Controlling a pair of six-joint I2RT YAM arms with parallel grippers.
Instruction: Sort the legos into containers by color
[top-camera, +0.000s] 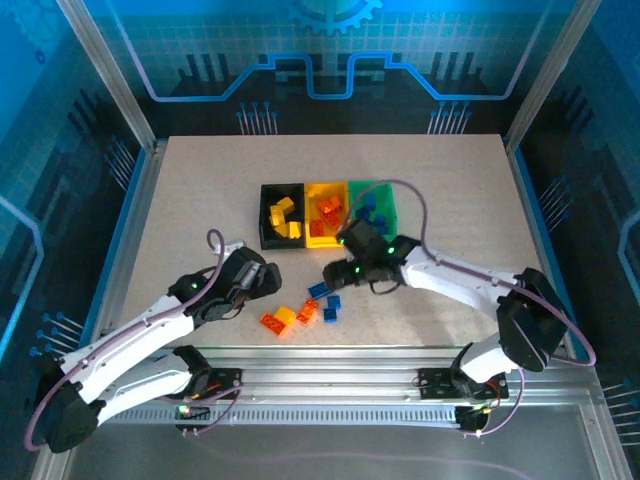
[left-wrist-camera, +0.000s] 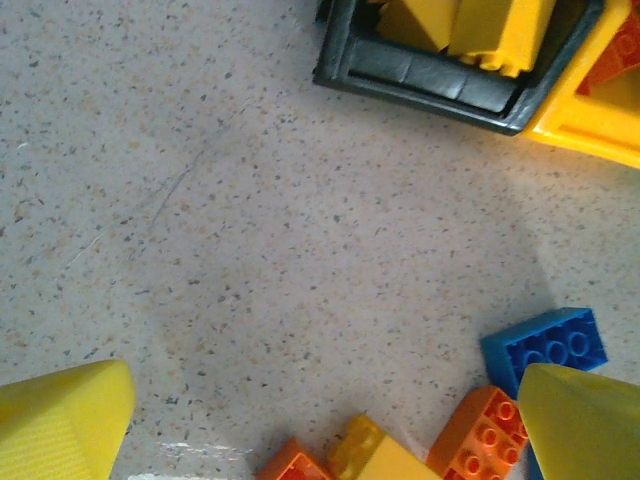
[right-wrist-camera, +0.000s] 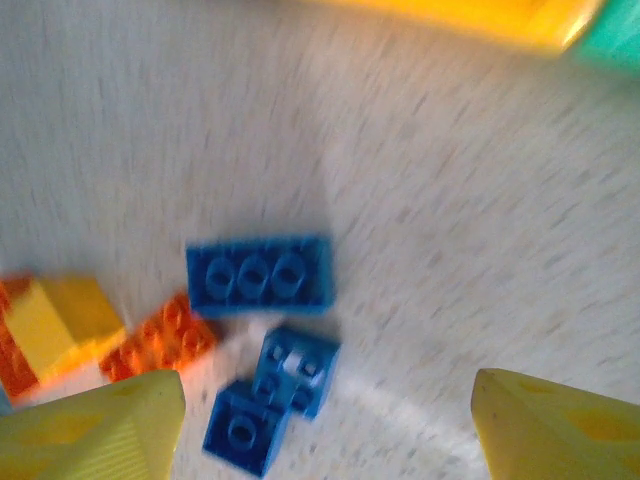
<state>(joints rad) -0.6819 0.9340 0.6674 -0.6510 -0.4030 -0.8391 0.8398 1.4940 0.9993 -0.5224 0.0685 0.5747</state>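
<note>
Right gripper (top-camera: 335, 272) hovers low over the loose legos (top-camera: 300, 312), on the near side of the yellow bin (top-camera: 327, 243). Its wrist view shows the fingers (right-wrist-camera: 100, 430) spread wide with nothing between them. Left gripper (top-camera: 262, 282) sits just left of the same pile, jaws apart too and empty, fingers (left-wrist-camera: 60, 425) framing bare table (left-wrist-camera: 250, 250). Beyond the pile, the black bin (top-camera: 264, 215) holds yellow bricks, the yellow one holds orange, and the green bin (top-camera: 373, 183) holds blue.

The target, I'd say, is blue. A long blue brick (right-wrist-camera: 260, 275) lies flat, studs down, and nearer the fingers sits a clump of two smaller blue bricks (right-wrist-camera: 272, 398), touching each other. To do it well: centre over one brick, turn the wrist so the pads meet its long flat sides, go right down to the table, and keep off the orange brick (right-wrist-camera: 160, 340) close by. The long one has open table to its right and looks the cleaner pick. The clump could come up crooked or shed a piece.

The overhead gives the route to the green bin. The right wrist picture is smeared, yet it separates the blue pieces. The left wrist shows the black bin's near wall sharply, with yellow bricks (left-wrist-camera: 480, 30) inside
</note>
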